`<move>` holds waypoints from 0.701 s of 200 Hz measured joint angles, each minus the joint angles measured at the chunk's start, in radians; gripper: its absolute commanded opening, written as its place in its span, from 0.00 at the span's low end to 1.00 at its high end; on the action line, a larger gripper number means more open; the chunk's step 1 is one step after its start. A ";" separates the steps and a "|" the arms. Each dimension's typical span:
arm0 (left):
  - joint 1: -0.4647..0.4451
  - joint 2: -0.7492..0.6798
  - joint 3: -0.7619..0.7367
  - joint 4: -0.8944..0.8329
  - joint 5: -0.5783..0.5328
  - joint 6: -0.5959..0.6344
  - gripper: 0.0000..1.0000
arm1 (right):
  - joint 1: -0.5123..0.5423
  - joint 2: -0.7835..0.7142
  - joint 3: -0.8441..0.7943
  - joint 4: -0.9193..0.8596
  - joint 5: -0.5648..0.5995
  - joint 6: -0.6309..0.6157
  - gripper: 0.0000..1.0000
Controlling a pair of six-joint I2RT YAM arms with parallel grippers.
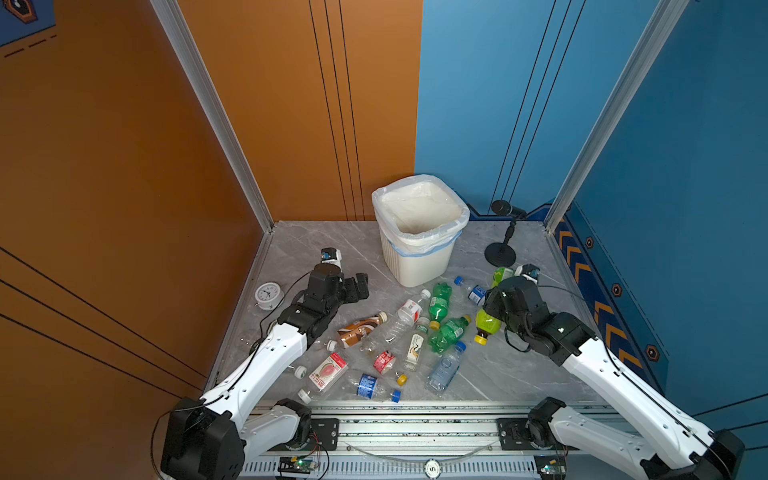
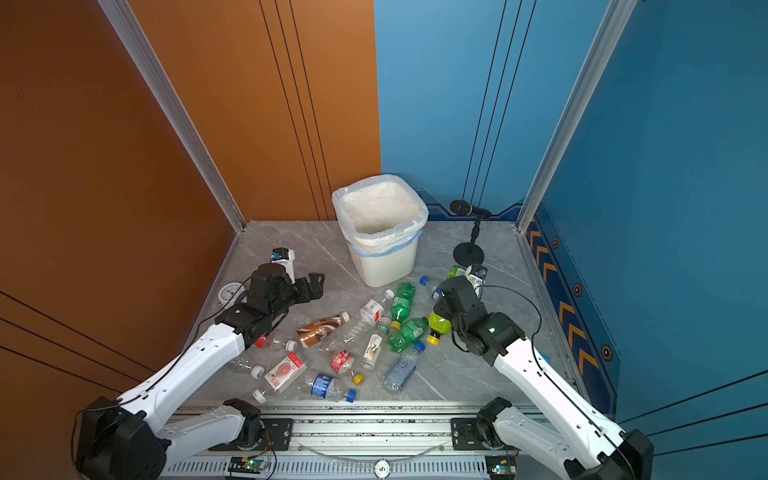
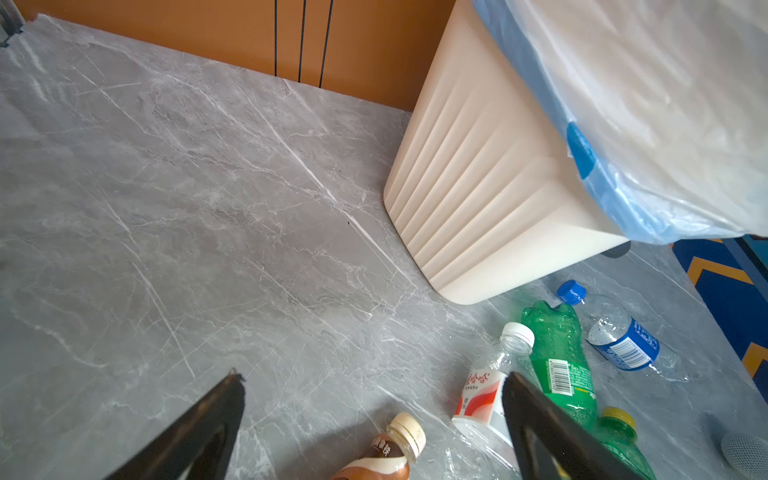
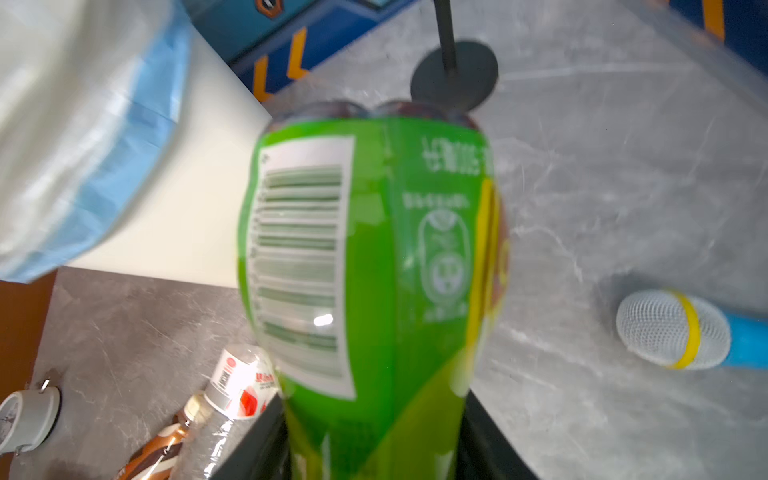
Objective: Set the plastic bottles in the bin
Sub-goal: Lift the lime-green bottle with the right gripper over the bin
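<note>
My right gripper (image 4: 374, 440) is shut on a lime-yellow bottle (image 1: 487, 322) with a green label and a yellow cap. The bottle fills the right wrist view, and its cap points toward the table's front. The white ribbed bin (image 1: 419, 257), lined with a translucent bag, stands at the back middle. Several plastic bottles lie in front of it: a brown one (image 1: 359, 328), a clear red-labelled one (image 1: 405, 313), two green ones (image 1: 439, 303) and a blue-labelled one (image 1: 473, 293). My left gripper (image 1: 358, 286) hangs open left of the bin, above bare table, holding nothing.
A small white alarm clock (image 1: 268, 295) sits at the table's left edge. A black microphone stand (image 1: 503, 249) stands right of the bin. A blue-handled toy microphone (image 4: 681, 328) lies near the right arm. Walls and aluminium posts close in the back and sides.
</note>
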 measured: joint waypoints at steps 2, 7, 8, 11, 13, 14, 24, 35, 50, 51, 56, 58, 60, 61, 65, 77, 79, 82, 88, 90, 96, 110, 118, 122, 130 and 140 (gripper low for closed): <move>0.000 0.000 -0.002 0.000 0.000 0.000 0.98 | -0.001 0.006 0.015 0.004 0.002 -0.014 0.52; 0.001 0.000 -0.007 -0.001 0.000 -0.001 0.98 | -0.002 0.018 0.048 0.016 0.008 -0.037 0.52; 0.001 0.000 -0.007 -0.001 0.000 -0.001 0.98 | -0.003 0.023 0.059 0.020 0.008 -0.046 0.52; 0.001 0.000 -0.010 -0.003 0.000 -0.003 0.98 | -0.003 0.031 0.080 0.024 0.011 -0.061 0.52; 0.001 -0.001 -0.012 -0.003 0.000 -0.004 0.98 | -0.003 0.037 0.092 0.030 0.013 -0.069 0.52; 0.001 -0.001 -0.013 -0.003 0.000 -0.004 0.98 | -0.004 0.040 0.098 0.031 0.013 -0.074 0.52; 0.002 -0.005 -0.023 -0.004 0.000 -0.008 0.98 | -0.005 0.077 0.170 0.063 0.016 -0.126 0.52; 0.003 -0.013 -0.032 -0.006 0.000 -0.011 0.98 | -0.005 0.129 0.257 0.103 0.014 -0.183 0.52; 0.006 -0.027 -0.045 -0.008 0.000 -0.017 0.98 | -0.005 0.204 0.370 0.156 0.006 -0.246 0.52; 0.006 -0.028 -0.046 -0.008 0.000 -0.017 0.98 | -0.005 0.212 0.383 0.160 0.004 -0.251 0.52; 0.007 -0.033 -0.050 -0.008 0.000 -0.018 0.98 | -0.004 0.241 0.422 0.174 -0.004 -0.269 0.52; 0.008 -0.035 -0.053 -0.008 0.000 -0.019 0.98 | -0.004 0.253 0.441 0.181 -0.006 -0.277 0.52; 0.008 -0.037 -0.054 -0.008 0.000 -0.019 0.98 | -0.004 0.263 0.453 0.190 -0.008 -0.282 0.52; 0.008 -0.039 -0.055 -0.009 0.000 -0.019 0.98 | -0.004 0.274 0.466 0.195 -0.010 -0.288 0.52; 0.010 -0.042 -0.058 -0.010 0.000 -0.021 0.98 | -0.004 0.295 0.496 0.207 -0.016 -0.300 0.52; 0.013 -0.051 -0.068 -0.011 0.000 -0.024 0.98 | -0.004 0.366 0.580 0.249 -0.034 -0.330 0.53; 0.013 -0.052 -0.070 -0.011 0.000 -0.025 0.98 | -0.004 0.379 0.597 0.258 -0.036 -0.335 0.52; 0.013 -0.055 -0.073 -0.011 0.000 -0.026 0.98 | -0.004 0.399 0.619 0.269 -0.040 -0.341 0.52; 0.013 -0.058 -0.078 -0.011 0.000 -0.026 0.98 | -0.004 0.439 0.662 0.291 -0.050 -0.354 0.52; 0.014 -0.059 -0.079 -0.011 0.000 -0.026 0.98 | -0.004 0.448 0.673 0.293 -0.053 -0.356 0.52; 0.015 -0.063 -0.084 -0.012 0.000 -0.026 0.98 | -0.004 0.490 0.720 0.306 -0.061 -0.366 0.53; 0.016 -0.069 -0.089 -0.020 0.000 -0.030 0.98 | -0.005 0.595 0.842 0.328 -0.076 -0.384 0.52; 0.018 -0.074 -0.092 -0.026 0.000 -0.033 0.98 | -0.006 0.657 0.911 0.337 -0.084 -0.393 0.53; 0.019 -0.077 -0.092 -0.029 0.000 -0.033 0.98 | -0.006 0.684 0.937 0.341 -0.088 -0.396 0.52; 0.022 -0.084 -0.095 -0.032 -0.001 -0.034 0.98 | -0.006 0.738 0.991 0.347 -0.095 -0.402 0.53; 0.026 -0.095 -0.100 -0.035 -0.001 -0.037 0.98 | -0.006 0.796 1.043 0.351 -0.104 -0.406 0.53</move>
